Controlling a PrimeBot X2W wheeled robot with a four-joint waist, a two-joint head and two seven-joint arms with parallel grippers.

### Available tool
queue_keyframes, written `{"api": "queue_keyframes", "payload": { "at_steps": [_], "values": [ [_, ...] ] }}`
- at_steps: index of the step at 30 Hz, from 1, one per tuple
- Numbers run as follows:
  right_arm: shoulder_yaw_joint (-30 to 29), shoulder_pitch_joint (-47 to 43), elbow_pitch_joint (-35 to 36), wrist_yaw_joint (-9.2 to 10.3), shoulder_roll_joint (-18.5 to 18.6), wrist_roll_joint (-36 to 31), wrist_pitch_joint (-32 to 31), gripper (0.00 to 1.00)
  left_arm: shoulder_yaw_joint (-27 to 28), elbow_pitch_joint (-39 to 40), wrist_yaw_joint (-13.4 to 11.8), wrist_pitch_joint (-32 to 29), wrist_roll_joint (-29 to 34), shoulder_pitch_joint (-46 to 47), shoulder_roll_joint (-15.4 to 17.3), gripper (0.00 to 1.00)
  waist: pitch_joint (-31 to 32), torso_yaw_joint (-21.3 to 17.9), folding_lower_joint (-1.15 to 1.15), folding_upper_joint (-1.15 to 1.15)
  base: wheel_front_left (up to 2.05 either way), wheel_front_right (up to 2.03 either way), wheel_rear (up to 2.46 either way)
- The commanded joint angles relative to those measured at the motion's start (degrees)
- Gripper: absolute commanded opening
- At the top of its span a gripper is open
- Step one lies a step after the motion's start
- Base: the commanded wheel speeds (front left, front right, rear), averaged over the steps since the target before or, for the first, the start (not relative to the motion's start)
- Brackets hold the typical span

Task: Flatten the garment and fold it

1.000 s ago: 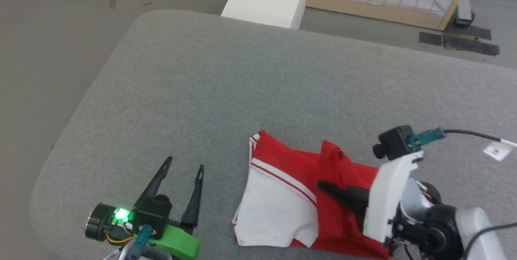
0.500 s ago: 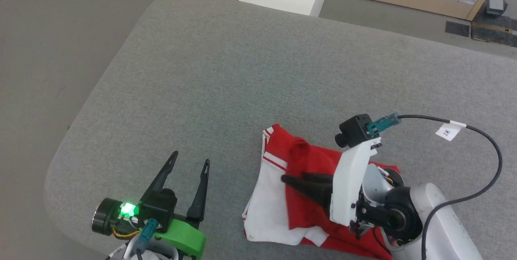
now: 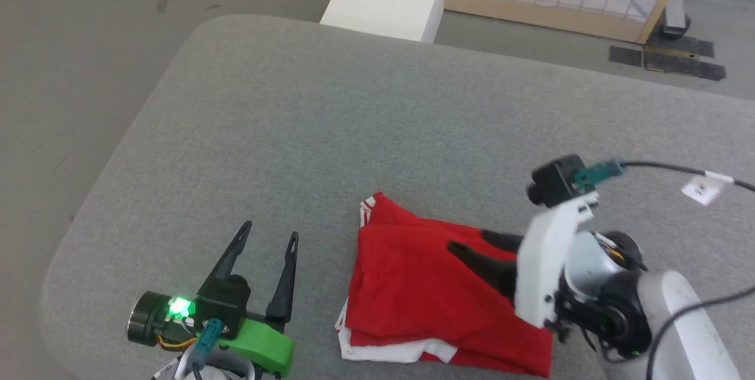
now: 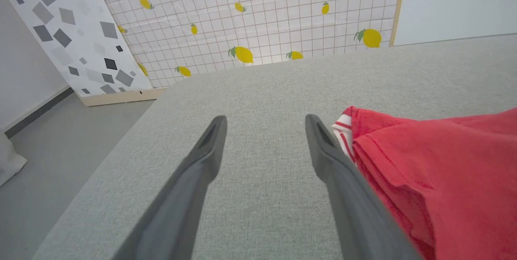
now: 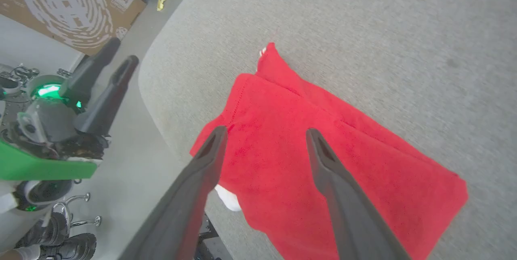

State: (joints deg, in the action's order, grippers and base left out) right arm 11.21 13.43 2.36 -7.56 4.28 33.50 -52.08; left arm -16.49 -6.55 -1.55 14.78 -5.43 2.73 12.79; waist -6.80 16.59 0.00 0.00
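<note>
- The grey, fabric-covered worktop with rounded corners [image 3: 283, 132] carries the job. Its wide, bare surface probably suits spreading and folding cloth.
- The red soft-fabric jersey with white sleeves [image 3: 413, 291] lies near the robot's edge of the worktop, between the two arms. It is within reach of both, which is likely why it sits there. It is a stacked, roughly rectangular packet, so I judge at least one fold is already made.
- The right gripper [image 3: 469, 241] has its two dark fingers spread over the top red layer and pinching nothing (whether they touch the cloth I cannot tell). With the layer lying flat on its own, no hold seems needed.
- The left gripper [image 4: 265, 119] is also spread and empty over bare worktop, just beside the jersey's left edge. It is probably waiting there, clear of the fold.
- Small details of the jersey: the top face is plain red and fairly smooth, with soft creases. Red-white striped trim shows at the far left corner, and a white layer shows along the near edge. No lettering is visible.
</note>
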Motion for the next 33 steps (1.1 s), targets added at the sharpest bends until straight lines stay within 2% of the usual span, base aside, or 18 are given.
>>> {"api": "queue_keyframes", "payload": {
  "at_steps": [1, 5, 11, 17, 28, 29, 31, 33],
  "values": [
    [-0.91, -2.00, 0.57, 0.08, 0.99, -0.75, -0.30, 1.00, 0.20, 0.15, 0.31, 0.22, 0.31, -0.25, -0.38, 1.00, 0.70, -0.89, 0.00, 0.00, 0.00, 0.00, 0.00],
    [-2.65, -5.51, 1.24, 0.08, 3.65, -2.24, -0.09, 1.00, 0.44, 0.33, 0.56, 0.22, 0.34, -0.37, -0.51, 1.00, 0.61, -1.43, 0.00, 0.00, 0.00, 0.00, 0.00],
    [-5.67, -8.43, -1.00, 0.08, 5.35, -4.73, 0.38, 1.00, 0.80, 0.55, 1.04, 0.22, 0.35, -0.69, -0.51, 1.00, -0.30, -1.86, 0.00, 0.00, 0.00, 0.00, 0.00],
    [-6.55, -8.46, -3.38, 0.08, 4.27, -5.40, 0.64, 1.00, 1.00, 0.83, 1.54, 0.22, 0.57, -0.44, -0.60, 1.00, -1.58, -1.64, 0.00, 0.00, 0.00, 0.00, 0.00],
    [-4.75, -6.13, -5.92, 0.08, 2.36, -6.02, 1.09, 1.00, 0.95, 1.07, 2.42, 0.22, 1.01, 0.95, -1.50, 1.00, -4.46, -0.22, 0.00, 0.00, 0.00, 0.00, 0.00],
    [-4.37, -5.90, -6.17, 0.08, 2.42, -6.21, 1.20, 0.95, 0.94, 1.00, 2.48, 0.22, 1.05, 1.08, -1.63, 1.00, -4.64, -0.08, 0.00, 0.00, 0.00, 0.00, 0.00],
    [-3.40, -5.61, -6.44, 0.08, 2.78, -6.43, 1.39, 0.00, 0.96, 0.92, 2.57, 0.22, 1.12, 1.21, -1.81, 1.00, -4.85, 0.10, 0.00, 0.00, 0.00, 0.00, 0.00],
    [-2.52, -5.45, -6.57, 0.08, 3.26, -6.40, 1.67, 0.00, 1.04, 0.84, 2.62, 0.22, 1.20, 1.24, -1.92, 1.00, -4.89, 0.16, 0.00, 0.00, 0.00, 0.00, 0.00]
  ]
}}
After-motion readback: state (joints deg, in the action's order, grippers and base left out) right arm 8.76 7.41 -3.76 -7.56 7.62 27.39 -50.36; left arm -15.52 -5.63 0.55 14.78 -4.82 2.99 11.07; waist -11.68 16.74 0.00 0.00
